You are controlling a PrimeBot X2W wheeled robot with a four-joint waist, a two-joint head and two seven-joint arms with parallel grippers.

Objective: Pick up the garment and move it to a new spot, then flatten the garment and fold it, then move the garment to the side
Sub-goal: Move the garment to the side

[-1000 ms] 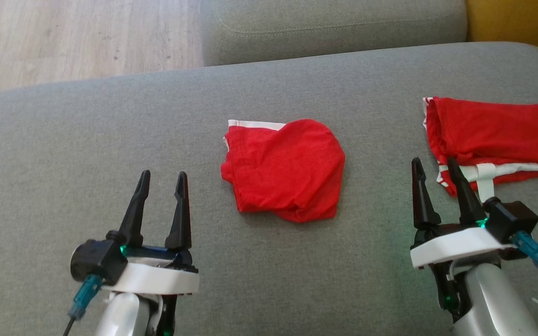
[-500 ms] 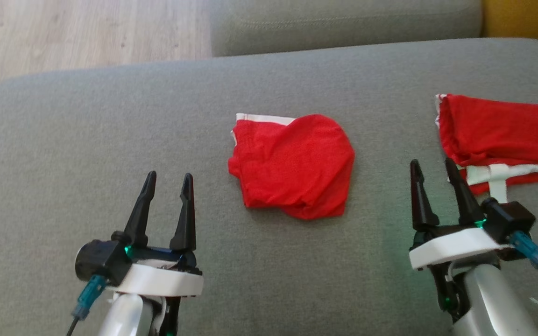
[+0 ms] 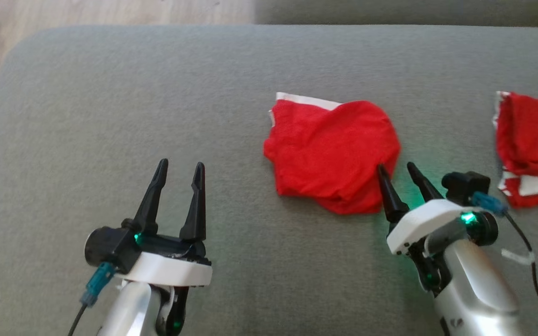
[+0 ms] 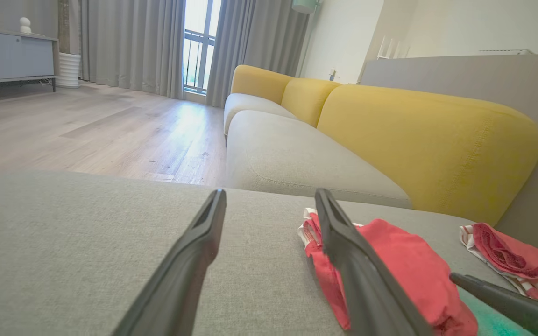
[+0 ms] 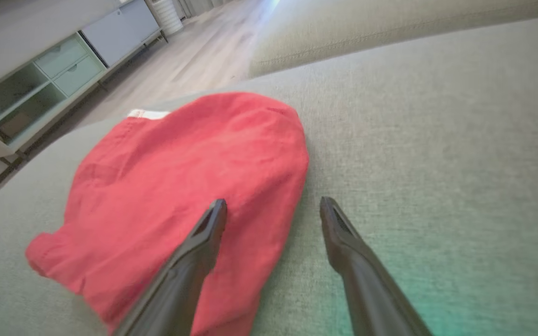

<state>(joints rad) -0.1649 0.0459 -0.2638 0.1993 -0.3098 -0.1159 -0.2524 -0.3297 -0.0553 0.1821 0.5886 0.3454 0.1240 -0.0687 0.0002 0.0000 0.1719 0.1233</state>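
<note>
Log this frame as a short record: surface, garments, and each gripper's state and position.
surface: grey cushion
red garment: crumpled, mid-cushion, not held
second red garment: white trim, lying farther right
left gripper: open, empty, over bare cushion, left of the red garment
right gripper: open, empty, fingers straddling the red garment's right edge

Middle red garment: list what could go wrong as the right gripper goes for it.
1. The open right gripper straddles the garment's edge, one finger over cloth, one over bare cushion; closing might catch only a thin fold, which could slip.
2. The garment lies bunched; lifted by one edge it may stay crumpled.
3. A second red garment lies close by that arm, which might snag it.
</note>
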